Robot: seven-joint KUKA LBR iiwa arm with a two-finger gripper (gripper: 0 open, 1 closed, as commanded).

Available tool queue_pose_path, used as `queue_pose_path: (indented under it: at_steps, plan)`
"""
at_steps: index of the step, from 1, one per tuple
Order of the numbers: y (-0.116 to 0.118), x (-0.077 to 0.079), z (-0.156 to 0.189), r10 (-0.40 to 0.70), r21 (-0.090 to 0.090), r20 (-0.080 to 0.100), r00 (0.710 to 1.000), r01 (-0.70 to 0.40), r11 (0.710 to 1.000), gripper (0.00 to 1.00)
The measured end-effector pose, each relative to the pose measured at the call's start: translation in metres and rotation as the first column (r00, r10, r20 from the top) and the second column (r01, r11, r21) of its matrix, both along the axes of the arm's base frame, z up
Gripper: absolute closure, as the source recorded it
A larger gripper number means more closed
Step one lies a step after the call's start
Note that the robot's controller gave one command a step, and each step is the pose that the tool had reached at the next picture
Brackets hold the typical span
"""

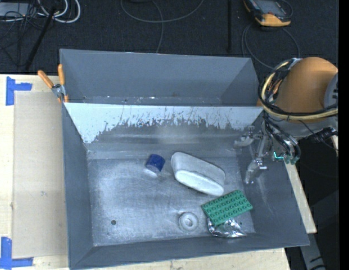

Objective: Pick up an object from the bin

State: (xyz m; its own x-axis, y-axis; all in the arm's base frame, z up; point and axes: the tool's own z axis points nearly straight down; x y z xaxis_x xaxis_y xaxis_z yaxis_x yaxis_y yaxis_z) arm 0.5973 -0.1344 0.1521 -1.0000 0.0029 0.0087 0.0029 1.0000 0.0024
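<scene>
My gripper (253, 167) hangs at the bin's right side, its metal fingers pointing down with a gap between them and nothing held. Just left of it a white oblong case (198, 173) lies across the middle of the floor. Below the gripper a green studded plate (227, 207) rests on a crumpled piece of silver foil (227, 228).
A small blue cube (155, 162) sits left of the white case. A small grey round cap (188, 221) lies near the front wall, left of the green plate. The arm with its orange dome reaches in over the right rim.
</scene>
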Motion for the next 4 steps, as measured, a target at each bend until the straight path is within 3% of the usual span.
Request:
queue_pose_path:
  at_steps: [1, 2, 3, 4]
  plan:
    - [0.035, -0.09, -0.013, 0.458, 0.003, 0.003, 0.889, -0.458, 0.889, 0.0]
    - [0.078, -0.117, -0.019, 0.559, 0.003, 0.005, 0.829, -0.559, 0.829, 0.0]
    - [0.042, -0.099, -0.037, 0.615, -0.002, 0.009, 0.789, -0.615, 0.789, 0.0]
    - [0.053, -0.096, -0.076, 0.791, -0.019, 0.023, 0.612, -0.79, 0.612, 0.0]
